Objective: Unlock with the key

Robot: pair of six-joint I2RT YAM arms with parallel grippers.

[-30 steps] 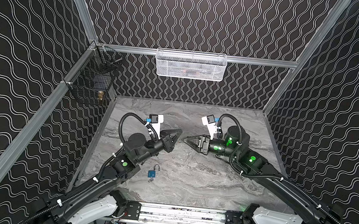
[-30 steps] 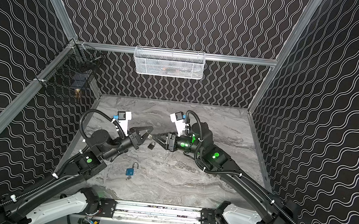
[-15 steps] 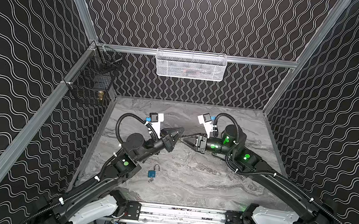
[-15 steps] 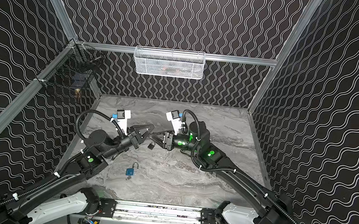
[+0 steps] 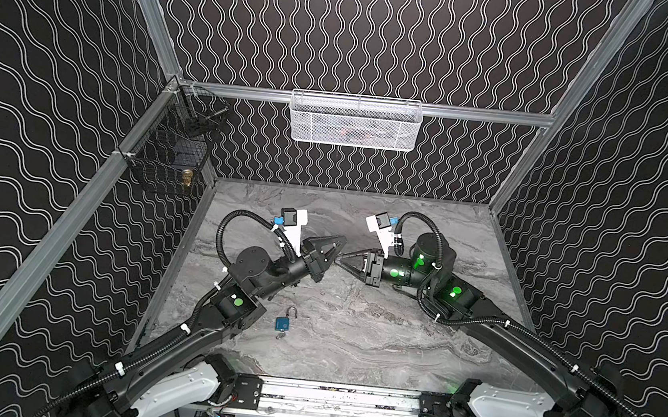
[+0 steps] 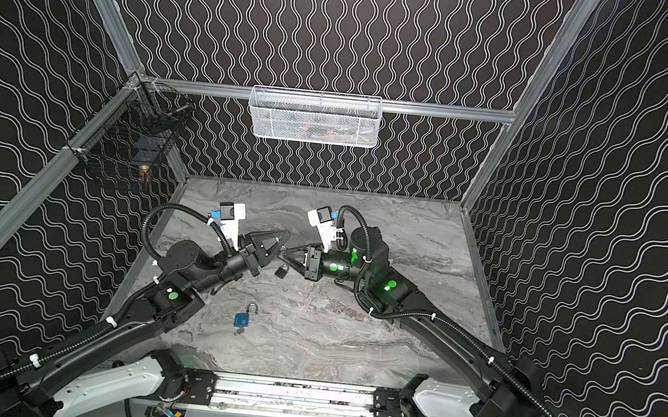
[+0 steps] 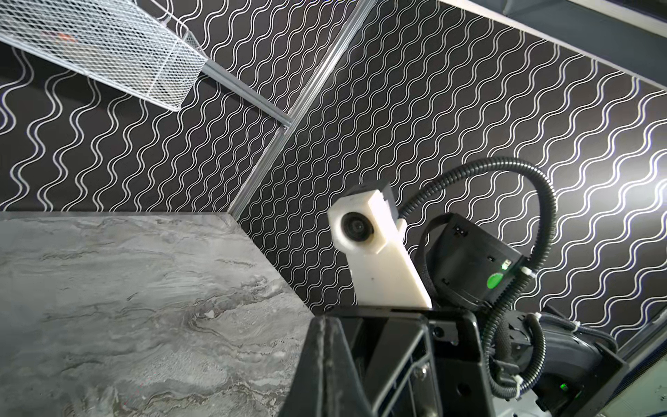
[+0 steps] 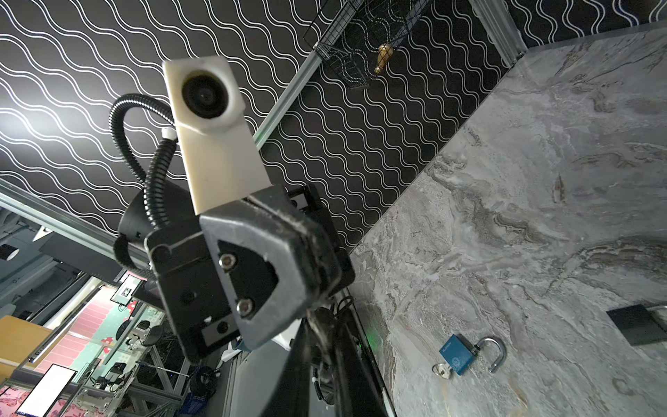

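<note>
Top views high at front, looking down on table (image 5: pixel 352 345), wrist views close, facing each other

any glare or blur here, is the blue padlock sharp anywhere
Right wrist view: bright glare on the wavy-patterned black wall, but the blue square padlock with a silver shackle is sharp; left wrist view: similar glare on the wall; both top views: even light, no glare.

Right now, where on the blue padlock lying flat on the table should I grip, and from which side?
Take the blue padlock by its body, coming straight down from above and pinching across the two bare side edges. It lies flat; the shackle sticks out one end and the key the other, so the ends look blocked.
</note>
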